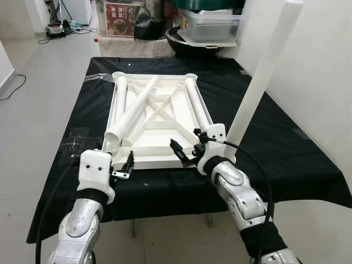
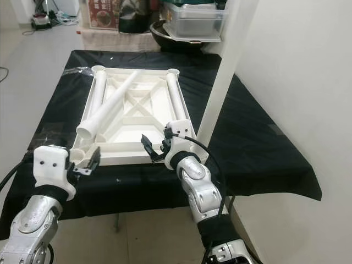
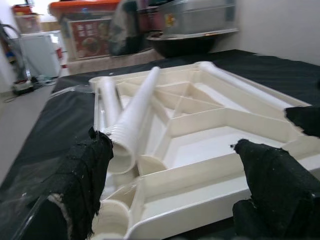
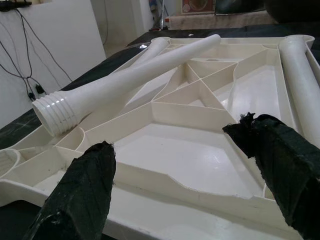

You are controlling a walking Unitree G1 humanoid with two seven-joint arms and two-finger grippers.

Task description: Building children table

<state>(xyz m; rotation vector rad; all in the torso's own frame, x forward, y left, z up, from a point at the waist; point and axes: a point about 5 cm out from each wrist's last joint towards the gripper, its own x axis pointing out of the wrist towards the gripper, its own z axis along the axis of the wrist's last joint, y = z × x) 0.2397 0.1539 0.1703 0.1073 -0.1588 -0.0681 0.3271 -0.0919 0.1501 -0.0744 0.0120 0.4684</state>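
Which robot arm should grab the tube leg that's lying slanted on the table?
Probably the left. The left gripper is open beside the slanted leg's threaded end; the right gripper is farther away.

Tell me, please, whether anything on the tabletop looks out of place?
Yes: one loose leg lies diagonally across the upturned tabletop, its threaded end resting over the left side, while two others lie straight along the sides.

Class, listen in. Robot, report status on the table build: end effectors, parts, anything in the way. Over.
Left end effector and right end effector open, empty, at tabletop's near edge. One leg upright in near right corner, three loose legs lying on tabletop. Path clear.
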